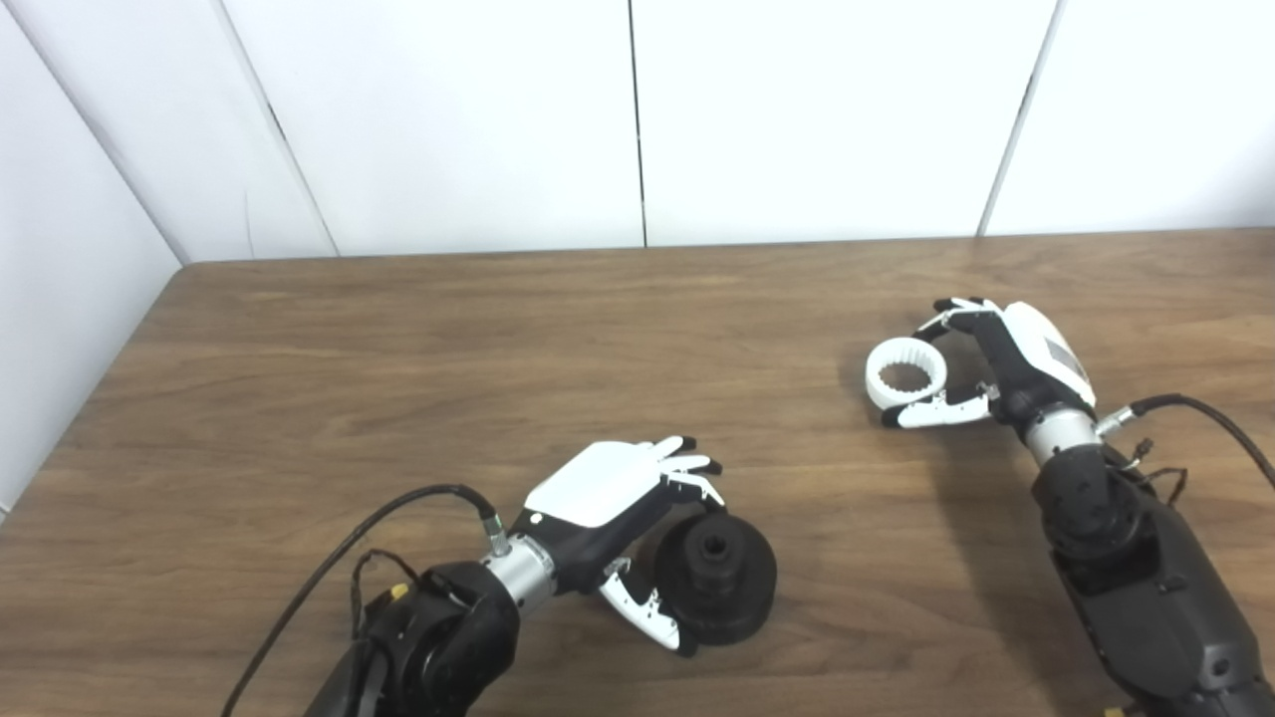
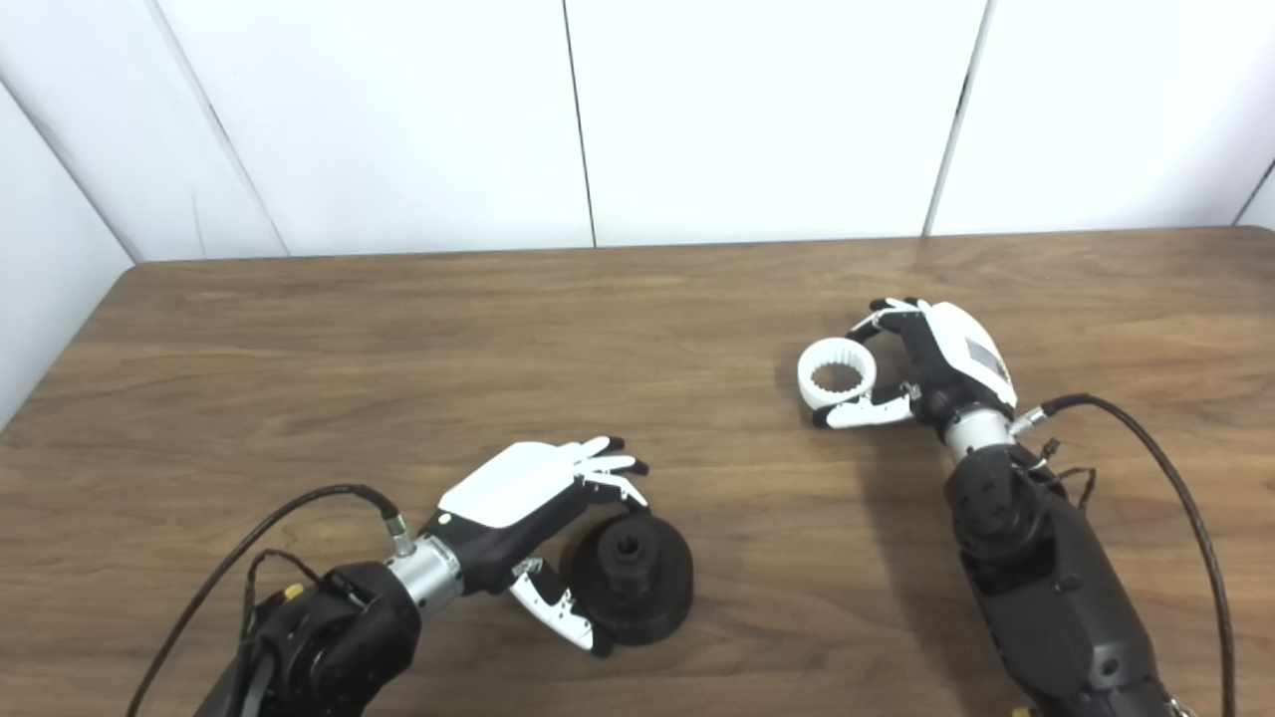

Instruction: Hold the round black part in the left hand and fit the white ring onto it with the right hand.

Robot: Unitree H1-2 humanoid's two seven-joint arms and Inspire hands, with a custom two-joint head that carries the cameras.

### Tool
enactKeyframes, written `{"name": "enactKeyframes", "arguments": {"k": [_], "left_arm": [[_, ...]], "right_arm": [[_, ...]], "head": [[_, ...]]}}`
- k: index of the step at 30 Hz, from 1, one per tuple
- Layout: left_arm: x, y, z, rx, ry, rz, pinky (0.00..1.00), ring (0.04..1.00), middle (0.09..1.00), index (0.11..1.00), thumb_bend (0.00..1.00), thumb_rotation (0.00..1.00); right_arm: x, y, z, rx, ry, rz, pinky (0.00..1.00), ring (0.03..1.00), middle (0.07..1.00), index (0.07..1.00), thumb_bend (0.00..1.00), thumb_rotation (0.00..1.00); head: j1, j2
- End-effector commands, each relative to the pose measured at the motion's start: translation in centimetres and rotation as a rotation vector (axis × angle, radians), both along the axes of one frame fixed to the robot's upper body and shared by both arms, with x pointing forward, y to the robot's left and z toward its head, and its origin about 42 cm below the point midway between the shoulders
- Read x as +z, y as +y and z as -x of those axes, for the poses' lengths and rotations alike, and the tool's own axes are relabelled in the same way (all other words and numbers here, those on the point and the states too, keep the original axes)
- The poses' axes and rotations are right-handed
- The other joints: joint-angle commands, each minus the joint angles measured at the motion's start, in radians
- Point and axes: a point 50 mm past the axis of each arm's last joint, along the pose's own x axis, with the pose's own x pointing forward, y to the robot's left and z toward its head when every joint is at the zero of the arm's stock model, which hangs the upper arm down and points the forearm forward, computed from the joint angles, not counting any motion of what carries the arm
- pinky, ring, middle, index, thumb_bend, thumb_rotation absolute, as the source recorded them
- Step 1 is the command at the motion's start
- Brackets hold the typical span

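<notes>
My left hand [image 1: 618, 498] is curled around the round black part [image 1: 719, 580], fingers at its far edge and thumb at the near side, but the part looks to be sitting on the table [image 1: 398, 349] near the front edge. I read that as a cupped grip not yet lifted; whether the fingers are pressing firmly I cannot tell. The part lies with its raised hub and centre hole facing up.

My right hand [image 2: 921, 363] is closed on the white ring [image 2: 837, 376], pinching it between thumb below and fingers above. The ring has teeth around its inner bore and seems to hang just off the table, though I cannot be sure it is clear of the surface. It sits well apart from the black part, off to the right and further back.

So I judge both pickups are about made and the mating has not begun. Risks as I see them:

1. The left hand's fingers are at the side of the black part, but they could block the ring's seat if they shift when I bring it in.
2. The ring is held by its rim only, so a nudge against the hub could twist it out of the pinch.
3. If the teeth and hub arrive tilted, the ring could jam instead of dropping on.
</notes>
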Motion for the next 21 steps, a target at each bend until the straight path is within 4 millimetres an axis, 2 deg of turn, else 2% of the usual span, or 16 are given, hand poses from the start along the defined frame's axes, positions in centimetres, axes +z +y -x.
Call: {"name": "enactKeyframes", "arguments": {"k": [1,11,21], "left_arm": [[1.1,0.0,-0.2,0.002,-0.056,0.008,0.96,0.995,0.923,0.618,0.83,0.25],[0.9,-0.1,-0.3,0.002,-0.055,0.007,0.96,0.994,0.922,0.618,0.84,0.25],[0.8,0.1,-0.6,0.007,-0.053,0.003,0.96,0.992,0.921,0.617,0.84,0.25]], "right_arm": [[2.8,0.0,-0.2,0.007,-0.076,-0.015,0.94,0.978,0.891,0.494,0.52,0.16],[5.2,0.3,1.6,0.033,-0.114,-0.045,0.95,0.991,0.9,0.494,0.52,0.16],[6.6,1.4,4.6,0.114,-0.143,-0.097,0.93,0.987,0.891,0.492,0.52,0.15]], "head": [[0.0,0.001],[0.0,-0.003],[0.001,-0.001]]}}
